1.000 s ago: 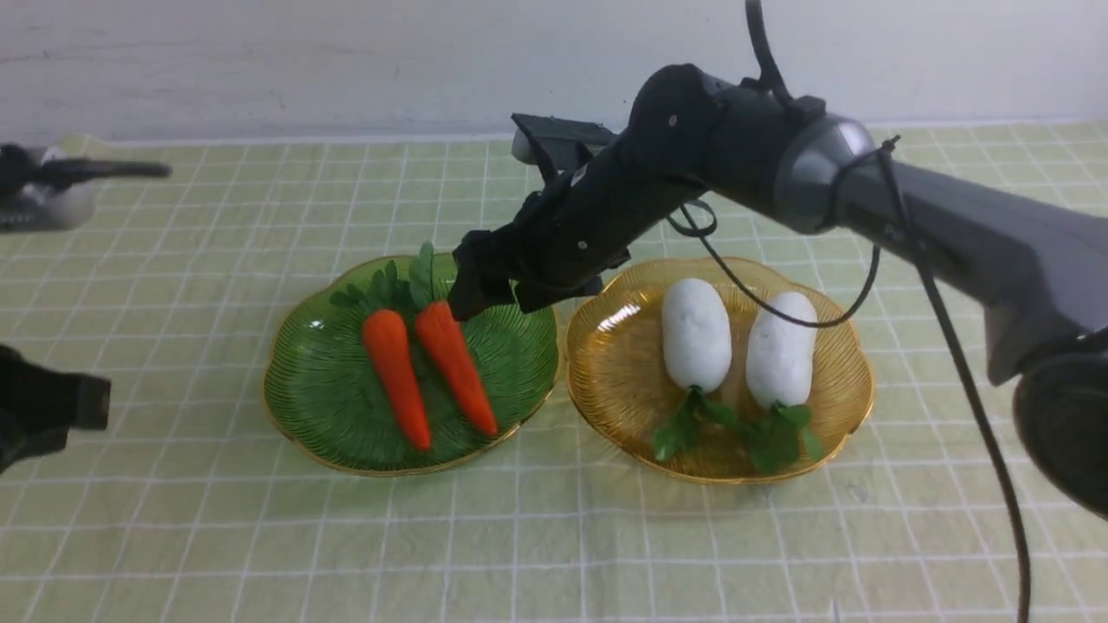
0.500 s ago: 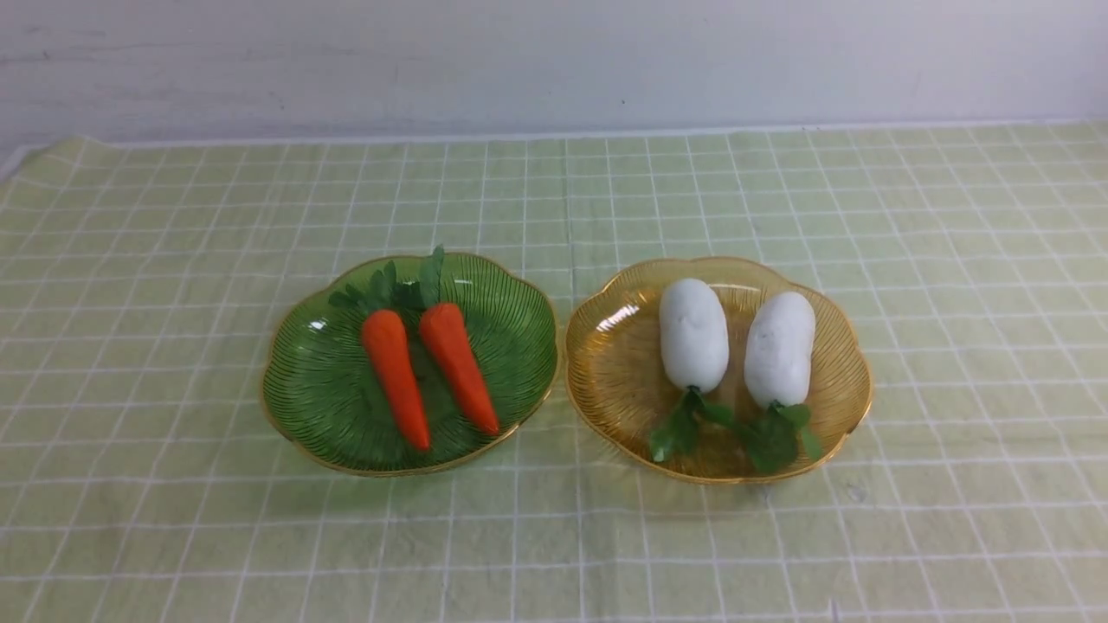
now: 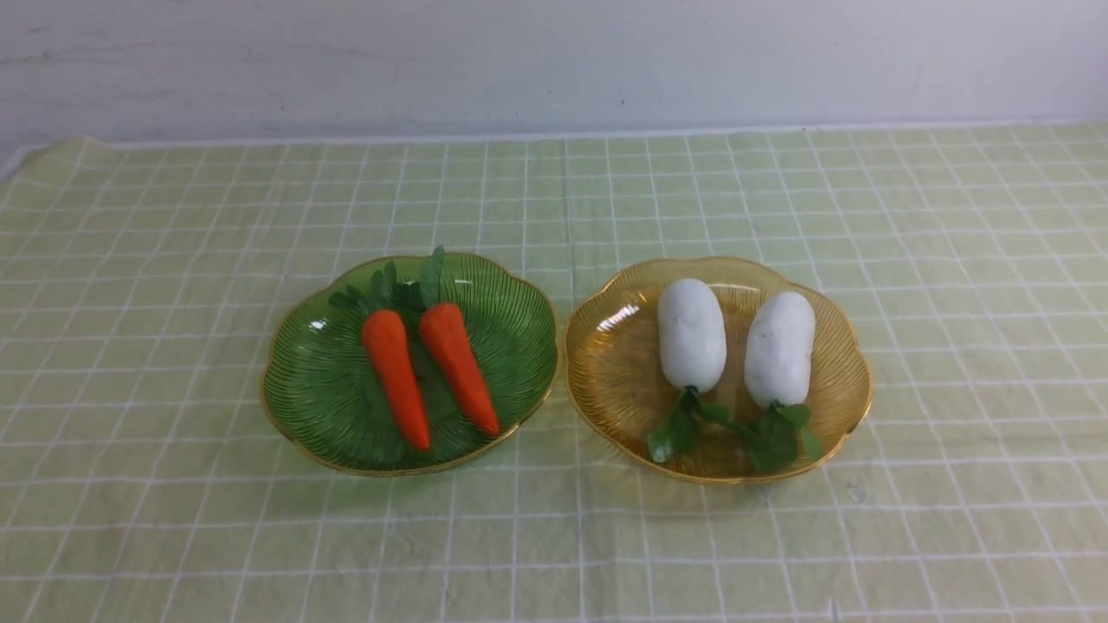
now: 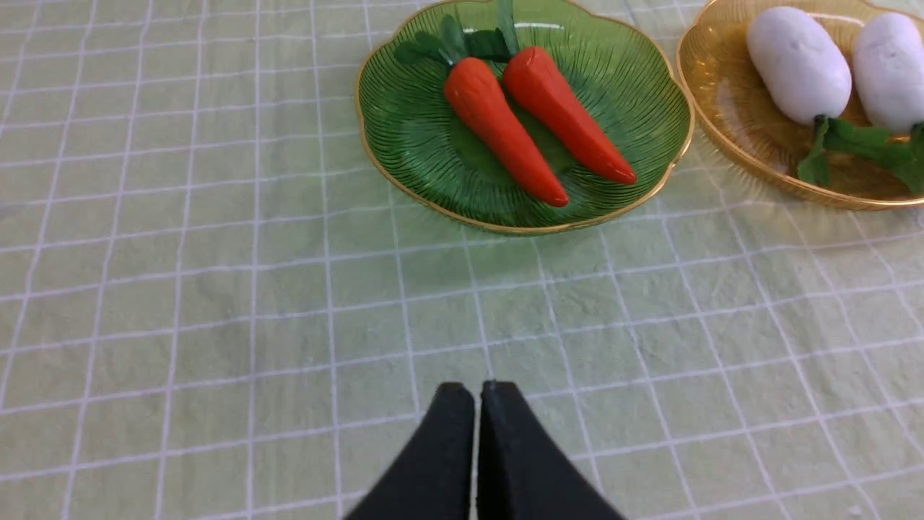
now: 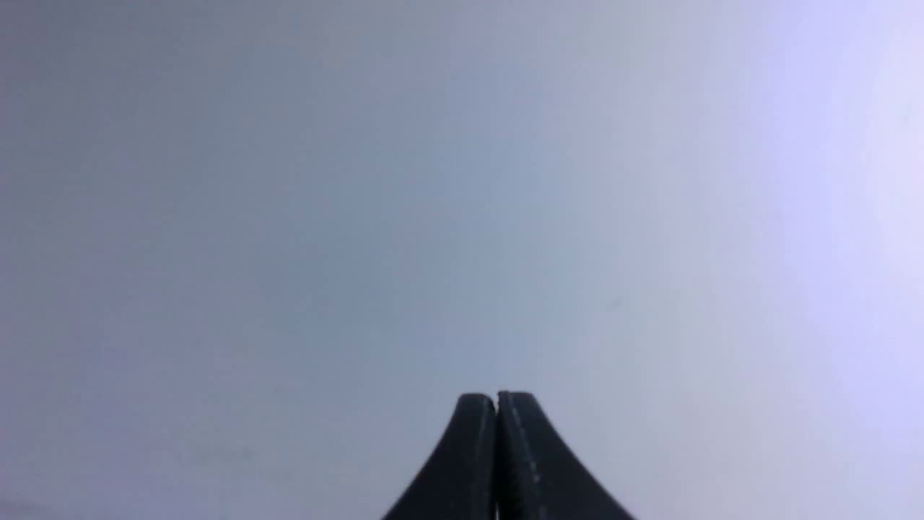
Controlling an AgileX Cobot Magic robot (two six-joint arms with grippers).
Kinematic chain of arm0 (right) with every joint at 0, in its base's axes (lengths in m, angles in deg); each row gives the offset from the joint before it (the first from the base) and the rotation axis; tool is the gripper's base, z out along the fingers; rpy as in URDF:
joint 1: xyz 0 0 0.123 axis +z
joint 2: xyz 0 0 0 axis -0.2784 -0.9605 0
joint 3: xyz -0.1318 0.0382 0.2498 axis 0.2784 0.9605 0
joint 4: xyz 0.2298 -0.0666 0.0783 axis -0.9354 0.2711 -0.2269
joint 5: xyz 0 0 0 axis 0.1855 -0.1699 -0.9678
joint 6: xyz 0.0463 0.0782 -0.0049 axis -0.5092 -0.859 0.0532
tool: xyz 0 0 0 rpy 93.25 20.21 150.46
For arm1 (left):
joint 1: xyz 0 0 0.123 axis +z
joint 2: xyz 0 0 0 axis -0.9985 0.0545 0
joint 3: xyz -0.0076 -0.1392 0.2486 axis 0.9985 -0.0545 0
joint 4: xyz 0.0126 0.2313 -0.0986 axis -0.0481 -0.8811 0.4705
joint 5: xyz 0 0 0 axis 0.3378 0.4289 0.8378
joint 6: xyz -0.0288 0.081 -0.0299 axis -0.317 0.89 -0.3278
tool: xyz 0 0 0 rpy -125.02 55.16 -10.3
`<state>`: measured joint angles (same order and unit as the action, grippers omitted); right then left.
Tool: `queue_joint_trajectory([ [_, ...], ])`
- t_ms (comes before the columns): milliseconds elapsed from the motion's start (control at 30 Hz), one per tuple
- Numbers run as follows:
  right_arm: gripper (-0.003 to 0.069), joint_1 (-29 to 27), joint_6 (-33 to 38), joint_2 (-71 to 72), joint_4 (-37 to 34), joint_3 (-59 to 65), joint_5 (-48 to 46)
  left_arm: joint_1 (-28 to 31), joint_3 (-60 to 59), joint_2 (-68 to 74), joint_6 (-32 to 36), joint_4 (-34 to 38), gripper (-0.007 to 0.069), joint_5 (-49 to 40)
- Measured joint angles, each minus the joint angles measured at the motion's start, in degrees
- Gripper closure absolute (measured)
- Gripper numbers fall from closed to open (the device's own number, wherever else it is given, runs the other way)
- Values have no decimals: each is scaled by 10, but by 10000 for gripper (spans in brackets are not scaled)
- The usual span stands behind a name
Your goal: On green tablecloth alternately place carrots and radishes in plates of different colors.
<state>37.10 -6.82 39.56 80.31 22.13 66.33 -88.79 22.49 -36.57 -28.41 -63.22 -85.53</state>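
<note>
Right arm no longer over the green plate [image 3: 310,391], carrots [image 3: 395,374] untouched.

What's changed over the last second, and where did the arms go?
The right arm, which reached over the green plate, has withdrawn from the front view, as has the left arm. The right gripper and left gripper are both shut, empty. The carrots on the green plate and radishes on the amber plate lie as before.

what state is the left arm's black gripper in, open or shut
Shut. In the left wrist view the left black gripper has its two fingertips pressed together, with nothing between them.
</note>
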Motion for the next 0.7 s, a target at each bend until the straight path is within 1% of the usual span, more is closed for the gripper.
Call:
queue_joint_trajectory([
  [33,673,0,-1,60,0,49,29,0,0,-3,0,4,633,0],
  [100,673,0,-1,133,-1,112,50,0,-1,-5,0,6,633,1],
  [167,673,0,0,149,-2,137,55,0,-2,-8,0,12,633,4],
  [300,673,0,2,149,-2,147,40,0,-11,-21,0,13,633,6],
  [567,673,0,23,149,-2,148,18,0,-64,-145,0,25,633,44],
  [700,673,0,24,149,-2,148,16,0,-68,-175,-1,27,633,49],
])
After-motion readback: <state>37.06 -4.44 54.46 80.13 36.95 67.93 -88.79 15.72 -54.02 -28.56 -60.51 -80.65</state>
